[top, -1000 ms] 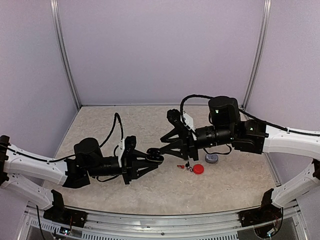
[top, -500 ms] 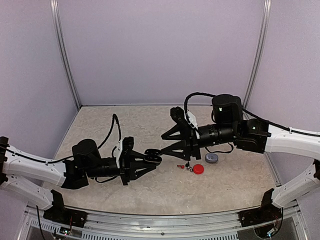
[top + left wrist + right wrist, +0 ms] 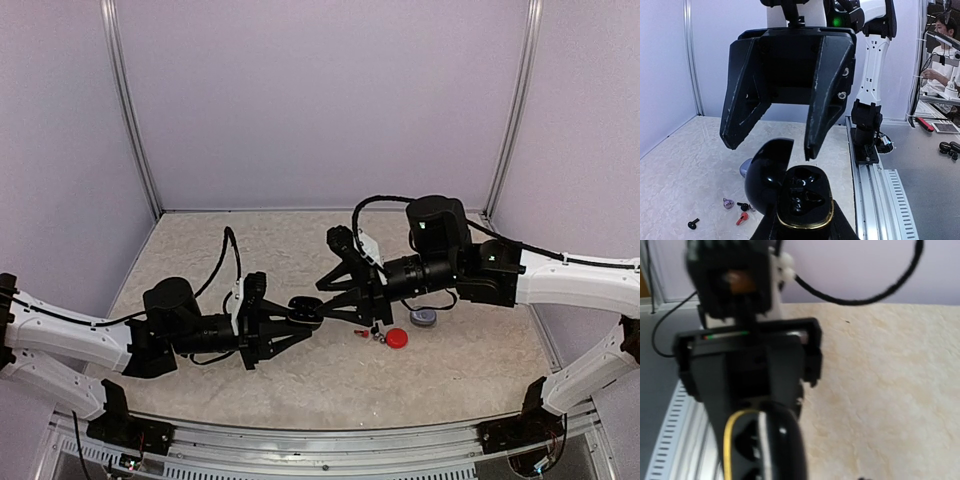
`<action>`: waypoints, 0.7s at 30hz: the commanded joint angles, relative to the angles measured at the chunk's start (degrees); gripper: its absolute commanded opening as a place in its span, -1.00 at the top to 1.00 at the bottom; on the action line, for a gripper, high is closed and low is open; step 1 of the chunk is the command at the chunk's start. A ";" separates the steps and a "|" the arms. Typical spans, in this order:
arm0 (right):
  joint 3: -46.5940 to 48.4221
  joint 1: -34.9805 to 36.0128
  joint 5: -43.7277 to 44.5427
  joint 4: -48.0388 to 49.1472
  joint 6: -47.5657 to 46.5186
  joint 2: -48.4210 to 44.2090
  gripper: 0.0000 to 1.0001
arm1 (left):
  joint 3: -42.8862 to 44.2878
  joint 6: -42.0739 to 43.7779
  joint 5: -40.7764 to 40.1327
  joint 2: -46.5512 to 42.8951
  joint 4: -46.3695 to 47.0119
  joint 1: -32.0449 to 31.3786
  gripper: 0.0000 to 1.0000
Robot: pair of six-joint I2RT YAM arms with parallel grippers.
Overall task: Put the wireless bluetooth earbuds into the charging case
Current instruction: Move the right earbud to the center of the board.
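Pale speckled table (image 3: 200, 250) under both arms. Right arm (image 3: 560, 280) reaches in low from its side, forearm about level, pointed at the left arm (image 3: 70, 335), which stretches level toward the middle. Right gripper (image 3: 330, 285): jaws wide apart, nothing between them, hanging just over the black charging case (image 3: 802, 200). Left gripper (image 3: 296, 314) is clamped on that case, holding it off the table with the lid swung open; sockets face up and look bare in the left wrist view. Red case (image 3: 397, 338) and grey case (image 3: 424, 317) sit on the table near the right wrist. Earbuds (image 3: 742, 218) lie loose on the table just beside the red case, below the open jaws and toward the right arm's side, so the right arm is nearer. Likely next: pull back a little, then descend. Bud stem direction is too small to read. Right wrist view is blurred.
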 commanded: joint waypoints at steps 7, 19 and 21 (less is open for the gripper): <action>2.42 -1.60 6.44 -0.14 2.65 1.06 0.15 | 0.08 1.68 1.08 -0.92 1.11 -0.38 0.87; -2.09 -12.58 -3.79 6.09 7.56 -1.88 -0.14 | -2.73 -3.78 -1.49 -1.34 5.00 3.32 0.88; -0.69 -15.69 -2.52 4.05 7.64 0.72 -0.14 | -3.34 -4.39 -1.71 -1.64 5.36 4.04 0.88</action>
